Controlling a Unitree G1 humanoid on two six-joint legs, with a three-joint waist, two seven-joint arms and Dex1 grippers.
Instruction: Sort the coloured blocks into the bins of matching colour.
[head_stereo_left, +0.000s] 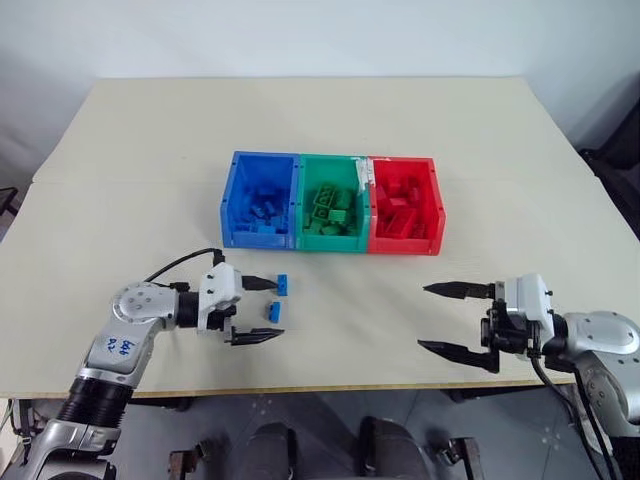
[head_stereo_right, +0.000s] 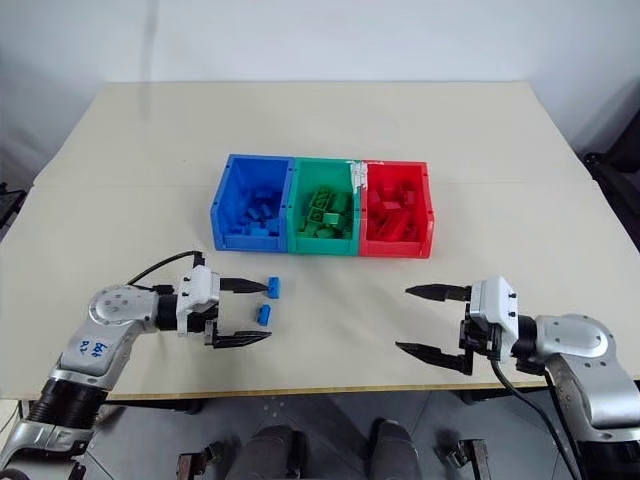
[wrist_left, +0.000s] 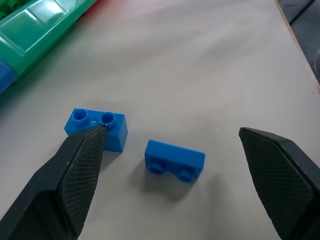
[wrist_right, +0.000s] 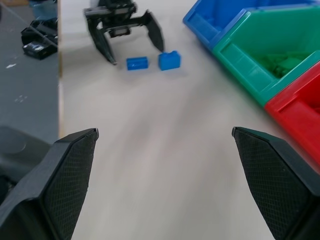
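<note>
The left end effector (head_stereo_left: 261, 309), jaws wide, is straddling two small blue studded plastic bricks (wrist_left: 175, 160) lying on the beige worktop (head_stereo_left: 330, 170), near the blue plastic bin (head_stereo_left: 260, 212). Next, centring and closing on one seems needed. The right end effector (head_stereo_left: 458, 319) is hanging wide, empty.

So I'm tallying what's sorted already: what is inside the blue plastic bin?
The blue plastic bin holds a loose pile of small blue studded bricks. They overlap, so an exact count, and whatever lies beneath them, cannot be seen.
</note>
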